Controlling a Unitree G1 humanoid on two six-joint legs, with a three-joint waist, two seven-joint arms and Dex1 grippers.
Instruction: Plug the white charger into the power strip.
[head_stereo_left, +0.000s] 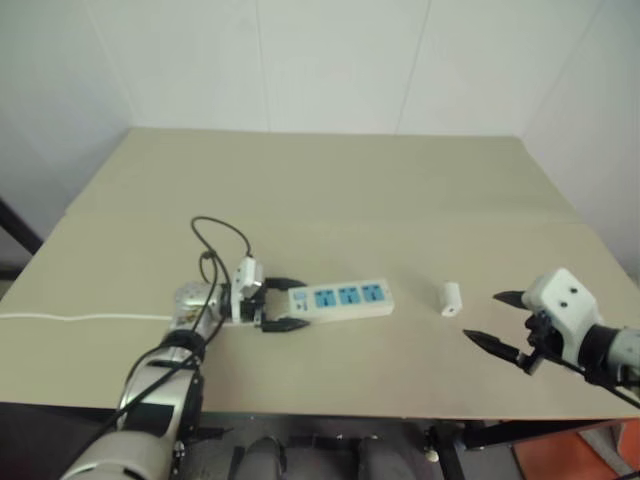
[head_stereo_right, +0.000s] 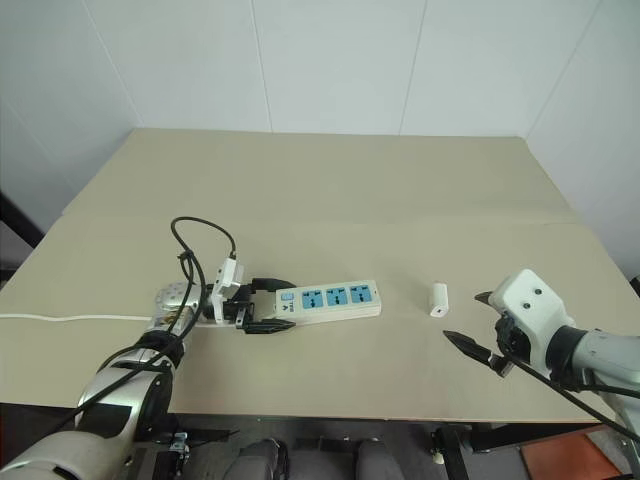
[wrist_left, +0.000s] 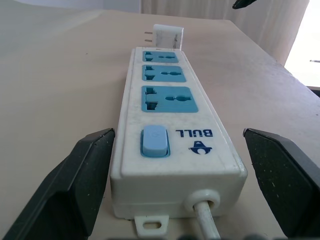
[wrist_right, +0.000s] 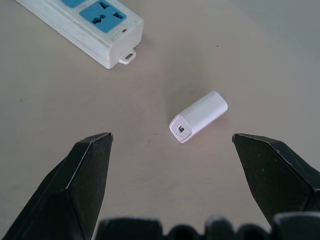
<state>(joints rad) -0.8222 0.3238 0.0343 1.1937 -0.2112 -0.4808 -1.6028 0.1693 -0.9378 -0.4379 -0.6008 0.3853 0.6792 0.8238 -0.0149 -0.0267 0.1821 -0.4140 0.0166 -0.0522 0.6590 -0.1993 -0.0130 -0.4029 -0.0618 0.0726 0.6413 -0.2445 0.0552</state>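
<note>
charger (wrist_right: 199, 116) lay on its side on the bench (head_stereo_left: 330, 190), ahead of our right pincer (head_stereo_left: 494, 320), whose jaws gaped empty. we judged it light, hard and slick, best pinched across its flat sides. our left pincer (head_stereo_right: 268, 305), jaws wide, straddled the switch end of the power strip (head_stereo_right: 328, 298), a stiff bar likely to slide.
</note>
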